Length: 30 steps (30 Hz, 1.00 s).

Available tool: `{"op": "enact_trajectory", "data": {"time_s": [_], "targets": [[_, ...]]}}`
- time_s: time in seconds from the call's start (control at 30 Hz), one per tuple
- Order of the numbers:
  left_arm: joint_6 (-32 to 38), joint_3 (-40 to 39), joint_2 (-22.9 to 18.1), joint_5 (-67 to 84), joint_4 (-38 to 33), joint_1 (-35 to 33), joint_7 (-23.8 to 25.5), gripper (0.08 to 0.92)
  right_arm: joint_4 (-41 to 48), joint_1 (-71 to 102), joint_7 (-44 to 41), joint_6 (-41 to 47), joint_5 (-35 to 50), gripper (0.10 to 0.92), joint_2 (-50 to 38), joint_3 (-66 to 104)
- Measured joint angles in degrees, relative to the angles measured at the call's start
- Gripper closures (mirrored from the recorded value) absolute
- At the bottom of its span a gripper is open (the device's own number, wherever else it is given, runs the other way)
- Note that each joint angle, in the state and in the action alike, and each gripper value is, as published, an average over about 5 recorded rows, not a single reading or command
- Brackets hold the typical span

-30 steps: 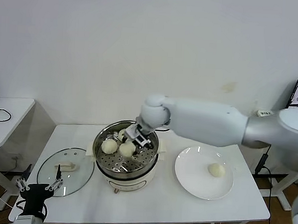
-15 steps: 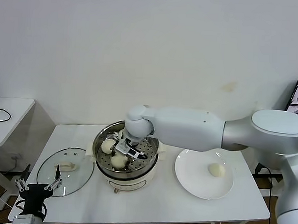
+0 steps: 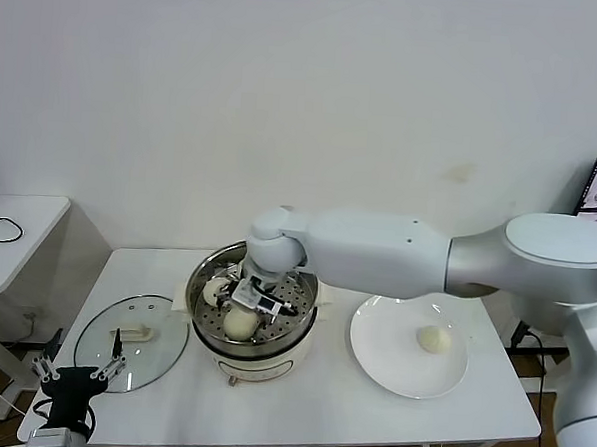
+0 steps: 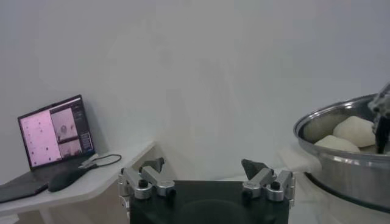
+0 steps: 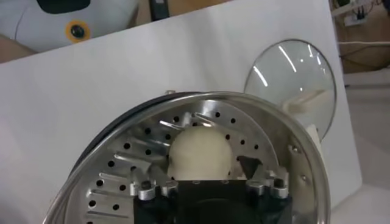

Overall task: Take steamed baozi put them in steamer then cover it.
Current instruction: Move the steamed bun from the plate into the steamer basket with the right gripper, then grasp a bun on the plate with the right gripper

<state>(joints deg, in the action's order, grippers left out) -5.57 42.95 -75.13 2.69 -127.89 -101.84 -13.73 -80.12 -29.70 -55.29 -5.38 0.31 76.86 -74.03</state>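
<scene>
From overhead, my right gripper (image 3: 246, 313) sits low inside the steamer (image 3: 254, 299), lower than a second ago, jaws now spread around a bun (image 3: 239, 324) resting on the tray; another bun (image 3: 215, 290) lies behind it. A fourth bun (image 3: 434, 339) waits on the plate (image 3: 407, 373). The lid (image 3: 132, 337) lies flat left of the pot. My left gripper (image 3: 74, 374) hangs open and empty off the table's corner.

At the right wrist, open fingers (image 5: 251, 168) flank the bun (image 5: 200, 153), released.
</scene>
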Motion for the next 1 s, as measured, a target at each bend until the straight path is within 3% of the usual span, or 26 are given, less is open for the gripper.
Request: {"op": "enact_trajectory", "data": {"time_s": [0.4, 0.7, 1.0], "targets": [[-0.1, 0.0, 1.17, 0.0, -0.02, 0.42, 0.18, 0.177, -3.11, -2.85, -2.27, 8.88, 3.87, 0.203, -8.7, 4.05], [-0.54, -0.23, 2.41, 0.05, -0.11, 1.14, 0.51, 0.177, -7.97, -3.2, -2.26, 19.78, 8.52, 0.203, -21.02, 6.2], [-0.5, -0.86, 3.38, -0.02, 1.02, 1.27, 0.57, 0.177, -11.44, 2.0, -1.52, 25.12, 7.23, 0.203, -34.64, 8.54]]}}
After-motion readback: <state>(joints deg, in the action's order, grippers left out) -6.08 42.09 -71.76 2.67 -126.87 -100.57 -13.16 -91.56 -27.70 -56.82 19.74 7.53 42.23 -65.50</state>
